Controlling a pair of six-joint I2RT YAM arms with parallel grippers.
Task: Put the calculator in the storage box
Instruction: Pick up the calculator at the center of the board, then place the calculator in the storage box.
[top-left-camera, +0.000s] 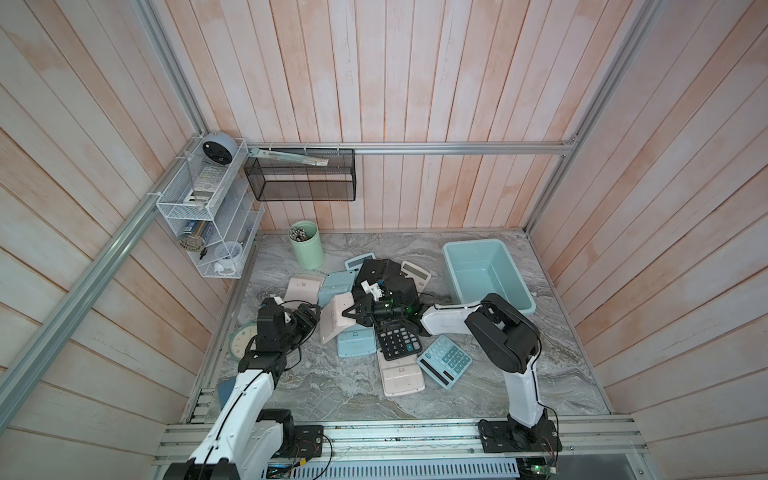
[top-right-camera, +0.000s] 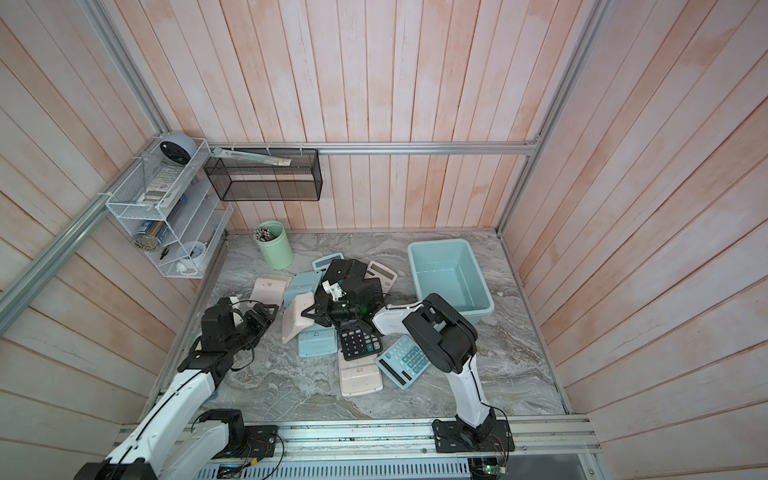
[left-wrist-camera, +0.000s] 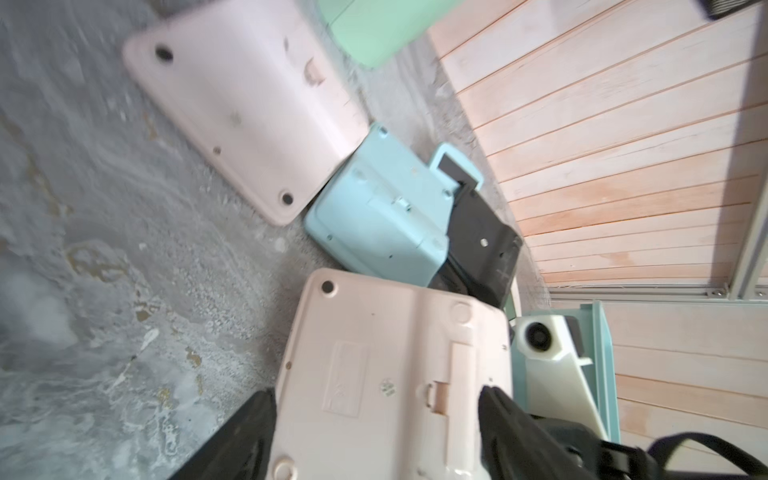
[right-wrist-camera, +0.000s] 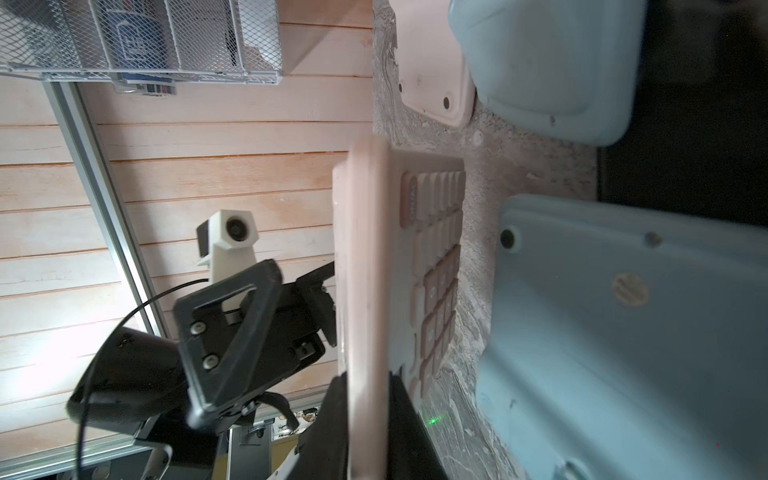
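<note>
The right gripper (top-left-camera: 353, 312) is clamped on the edge of a pink calculator (top-left-camera: 337, 318) and holds it tipped up on its side (keys turned toward the storage box (top-left-camera: 476, 242)). The calculator is well apart from that box, at the far side of the calculator pile (top-left-camera: 397, 343) from it. The left gripper (top-left-camera: 309, 318), jaws spread wide, sits just beside the pink calculator's back, away from the box. Whether it touches cannot be told.
</note>
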